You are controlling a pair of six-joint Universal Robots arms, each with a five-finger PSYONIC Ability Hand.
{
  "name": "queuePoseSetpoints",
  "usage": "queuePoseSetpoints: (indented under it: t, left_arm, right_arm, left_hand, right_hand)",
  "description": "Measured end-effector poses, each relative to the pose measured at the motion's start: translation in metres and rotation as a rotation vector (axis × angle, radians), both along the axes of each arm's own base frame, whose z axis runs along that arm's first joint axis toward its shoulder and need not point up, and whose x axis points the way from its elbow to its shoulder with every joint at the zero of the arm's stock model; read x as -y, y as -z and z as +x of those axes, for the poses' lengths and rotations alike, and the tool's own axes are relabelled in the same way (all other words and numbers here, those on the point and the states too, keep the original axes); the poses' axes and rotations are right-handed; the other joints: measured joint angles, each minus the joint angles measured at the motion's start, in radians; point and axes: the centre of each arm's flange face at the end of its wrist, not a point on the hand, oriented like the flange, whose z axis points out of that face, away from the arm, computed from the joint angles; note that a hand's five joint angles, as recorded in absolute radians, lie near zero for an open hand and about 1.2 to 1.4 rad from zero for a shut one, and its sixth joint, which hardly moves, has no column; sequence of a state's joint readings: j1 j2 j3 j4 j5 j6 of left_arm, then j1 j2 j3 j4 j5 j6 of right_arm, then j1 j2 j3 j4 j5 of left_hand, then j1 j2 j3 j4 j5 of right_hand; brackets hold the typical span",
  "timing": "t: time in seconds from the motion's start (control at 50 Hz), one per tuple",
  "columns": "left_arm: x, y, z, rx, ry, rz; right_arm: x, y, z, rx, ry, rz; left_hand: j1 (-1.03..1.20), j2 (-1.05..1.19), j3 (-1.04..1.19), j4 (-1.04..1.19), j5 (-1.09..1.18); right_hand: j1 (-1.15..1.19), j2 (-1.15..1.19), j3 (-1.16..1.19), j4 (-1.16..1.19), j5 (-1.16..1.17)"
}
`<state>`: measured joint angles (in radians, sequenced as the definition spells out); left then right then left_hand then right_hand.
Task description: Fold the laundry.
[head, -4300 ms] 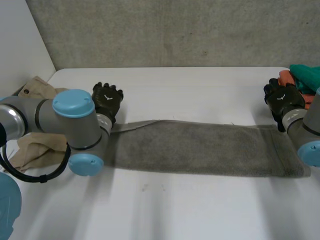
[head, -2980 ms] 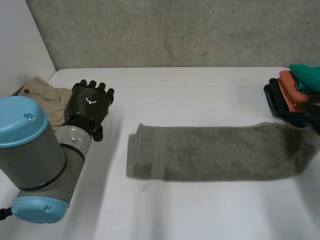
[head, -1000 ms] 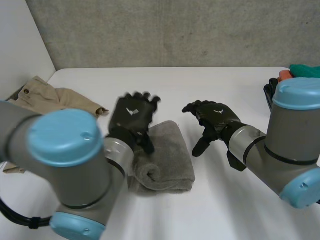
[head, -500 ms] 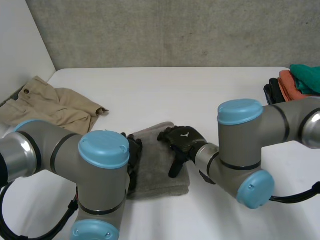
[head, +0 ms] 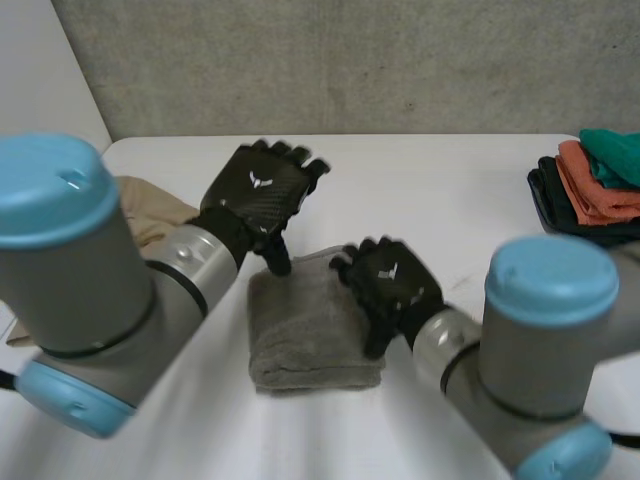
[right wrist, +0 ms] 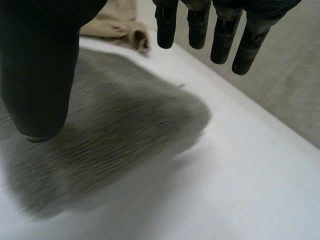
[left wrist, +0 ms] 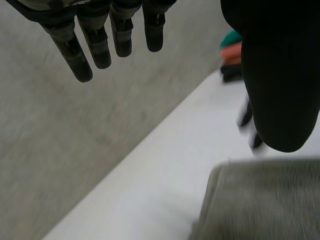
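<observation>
A grey towel point(head: 305, 330) lies folded into a small thick square at the table's middle; it also shows under the thumbs in the wrist views point(left wrist: 260, 200) point(right wrist: 115, 130). My left hand point(head: 262, 190) hovers above the towel's far left corner, fingers point(left wrist: 95, 42) straight and spread, holding nothing. My right hand point(head: 390, 285) hangs over the towel's right edge, fingers point(right wrist: 220, 30) straight, thumb point(right wrist: 40, 65) above the cloth, nothing gripped.
Beige trousers point(head: 150, 215) lie crumpled at the table's left, partly behind my left arm, and show beyond the towel point(right wrist: 117, 25). A stack of folded clothes, teal, orange and black point(head: 590, 185), sits at the far right edge. A grey wall runs behind the table.
My left hand has risen from the towel's left side and moved away from me. My right hand has lifted off the towel and drawn toward its right edge. The towel stays folded.
</observation>
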<state>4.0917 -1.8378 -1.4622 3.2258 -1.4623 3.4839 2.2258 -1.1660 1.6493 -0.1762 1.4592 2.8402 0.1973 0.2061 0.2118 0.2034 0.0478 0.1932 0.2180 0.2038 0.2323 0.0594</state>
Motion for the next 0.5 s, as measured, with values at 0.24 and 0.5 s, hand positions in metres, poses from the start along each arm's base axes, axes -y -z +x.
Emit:
queuePoseSetpoints:
  t: [0.24,0.5]
  left_arm:
    - [-0.004,-0.018,-0.001,-0.041,0.287,0.045]
    - [-0.004,-0.013,-0.001,-0.033,0.256,0.072]
  right_arm:
    - [-0.025,0.066,0.017,-0.022,-0.103,-0.056]
    - [-0.006,0.070,0.034,-0.034,-0.099,-0.184]
  left_hand:
    - [0.000,0.000,0.000,0.000,0.000]
    - [0.000,0.000,0.000,0.000,0.000]
  right_hand:
    - [0.000,0.000,0.000,0.000,0.000]
    - [0.004,0.005,0.011,0.003,-0.002]
